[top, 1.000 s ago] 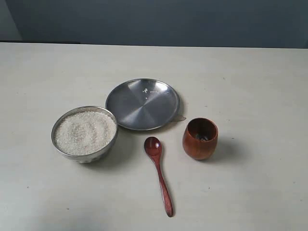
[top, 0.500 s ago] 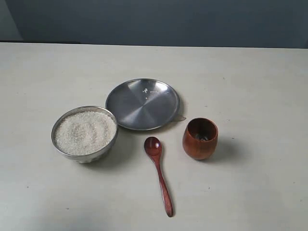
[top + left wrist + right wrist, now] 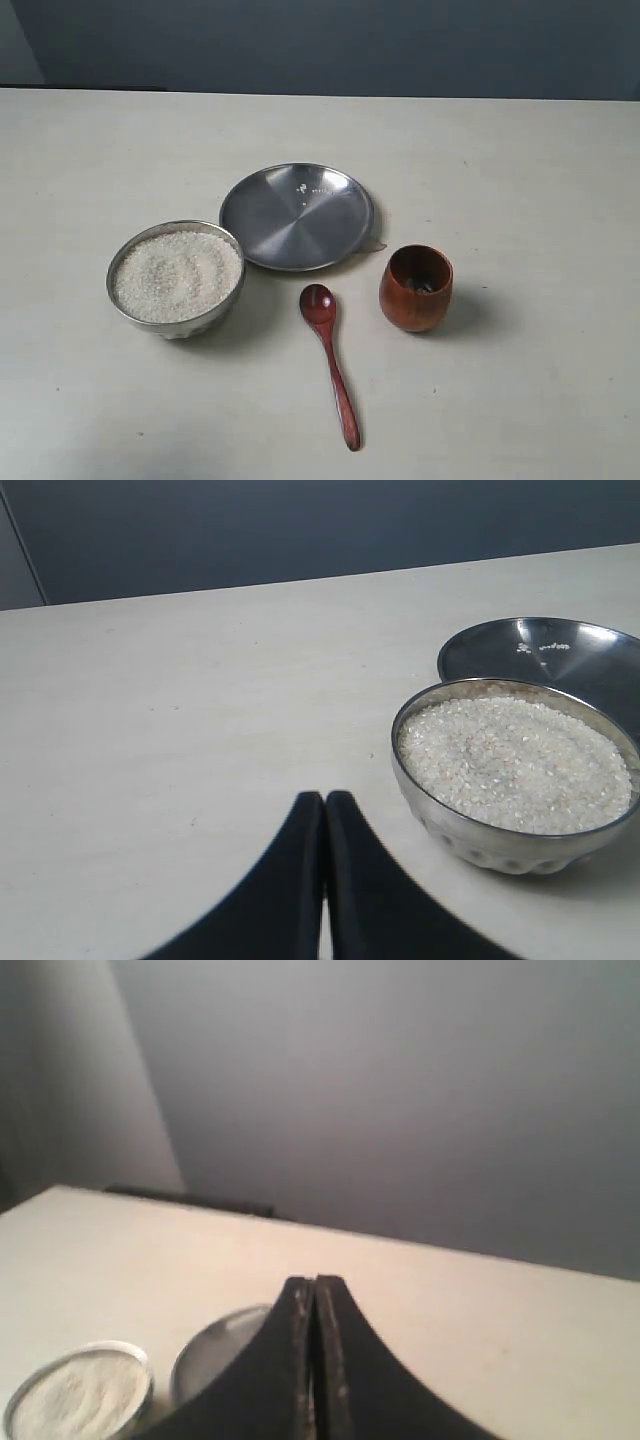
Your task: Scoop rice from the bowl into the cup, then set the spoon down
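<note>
A pale table [image 3: 540,400] before a dark grey-blue wall holds everything in the exterior view: the bowl [image 3: 190,325], brimful of rice [image 3: 178,275], on the left; the spoon [image 3: 331,363] lying flat between it and the cup [image 3: 412,305]; a steel plate [image 3: 296,215] behind. No arm shows there. The left wrist view shows the left gripper [image 3: 324,802] clenched on nothing, near the bowl. The right wrist view shows the right gripper [image 3: 315,1285] likewise pressed closed and empty, well apart from the dishes. Likely risks: the thin handle slipping from a pinch, grains spilling from so full a bowl, or a nudge toppling the cup.
</note>
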Controlling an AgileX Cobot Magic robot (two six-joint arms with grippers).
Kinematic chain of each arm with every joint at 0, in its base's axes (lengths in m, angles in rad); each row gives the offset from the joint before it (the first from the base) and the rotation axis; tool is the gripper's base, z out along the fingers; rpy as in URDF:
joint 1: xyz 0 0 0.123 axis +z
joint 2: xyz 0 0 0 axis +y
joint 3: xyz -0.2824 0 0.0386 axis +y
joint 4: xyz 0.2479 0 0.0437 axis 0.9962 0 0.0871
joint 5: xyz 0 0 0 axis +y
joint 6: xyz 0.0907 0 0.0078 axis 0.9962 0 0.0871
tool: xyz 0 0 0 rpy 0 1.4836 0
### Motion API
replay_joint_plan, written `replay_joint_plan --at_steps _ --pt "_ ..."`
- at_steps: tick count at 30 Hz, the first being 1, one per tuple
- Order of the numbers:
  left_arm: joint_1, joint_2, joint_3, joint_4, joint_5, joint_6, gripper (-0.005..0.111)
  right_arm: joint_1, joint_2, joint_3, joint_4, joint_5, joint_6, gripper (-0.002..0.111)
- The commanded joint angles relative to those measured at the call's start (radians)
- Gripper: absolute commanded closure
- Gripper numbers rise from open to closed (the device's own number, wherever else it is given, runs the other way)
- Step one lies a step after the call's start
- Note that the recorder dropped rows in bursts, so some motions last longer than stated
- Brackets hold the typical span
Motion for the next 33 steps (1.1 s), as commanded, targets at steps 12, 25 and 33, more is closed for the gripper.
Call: replay_joint_plan --at_steps 12,25,33 --pt "-0.003 -0.005 0.005 0.000 -0.013 -0.002 0.106 0.059 0.321 -0.007 0.149 0.160 -0.340 0.109" --pt "-0.003 -0.005 0.005 0.000 -0.013 -0.002 0.106 0.059 0.337 -0.015 0.283 -0.051 -0.537 0.109" --pt "-0.003 -0.005 0.005 0.000 -0.013 -0.002 0.106 0.059 0.337 -0.015 0.456 -0.173 -0.514 0.109"
